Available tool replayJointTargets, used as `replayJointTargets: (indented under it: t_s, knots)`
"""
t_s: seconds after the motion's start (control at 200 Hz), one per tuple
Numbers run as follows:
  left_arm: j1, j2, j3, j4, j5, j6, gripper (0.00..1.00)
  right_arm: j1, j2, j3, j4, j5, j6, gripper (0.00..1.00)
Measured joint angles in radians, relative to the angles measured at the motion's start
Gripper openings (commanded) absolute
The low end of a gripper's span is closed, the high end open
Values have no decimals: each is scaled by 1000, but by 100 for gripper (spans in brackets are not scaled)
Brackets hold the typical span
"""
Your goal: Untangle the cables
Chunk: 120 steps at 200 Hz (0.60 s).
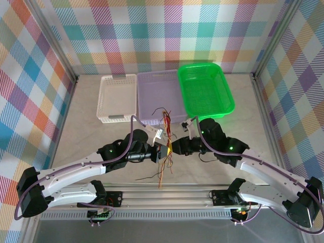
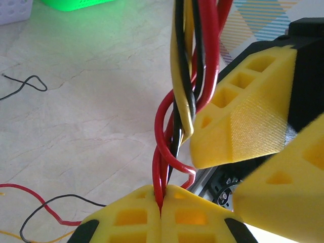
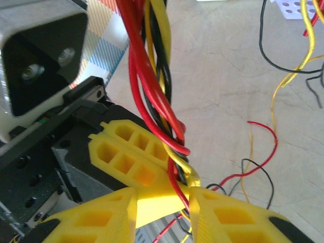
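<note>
Up close, our left wrist view shows the left gripper point(image 2: 161, 198) pinched tight on red strands of the cables point(image 2: 195, 61). Our right wrist view shows the right gripper point(image 3: 163, 202), jaws apart, astride the twisted bundle. From above, loose ends trail over the table point(image 1: 86, 131), reaching the lilac basket point(image 1: 157, 91).
</note>
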Motion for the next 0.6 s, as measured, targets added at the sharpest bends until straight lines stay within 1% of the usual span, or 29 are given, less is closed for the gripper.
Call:
replayJointTargets:
  t_s: [0.1, 0.205, 0.435, 0.535, 0.565, 0.6]
  knots:
    - [0, 0, 1, 0, 0, 0, 0, 0, 4, -10, -2, 10, -2, 31]
    - [0, 0, 9, -11, -2, 3, 0, 1, 6, -13, -12, 25, -9, 35]
    - [0, -7, 22, -15, -12, 4, 0, 6, -14, -29, -16, 42, -13, 32]
    - [0, -6, 22, -14, -12, 4, 0, 14, -14, -37, 2, 39, -12, 27]
    - [0, -6, 22, -14, -12, 4, 0, 19, -12, -40, 8, 38, -12, 24]
    - [0, -6, 22, -14, -12, 4, 0, 22, -10, -42, 11, 37, -12, 17]
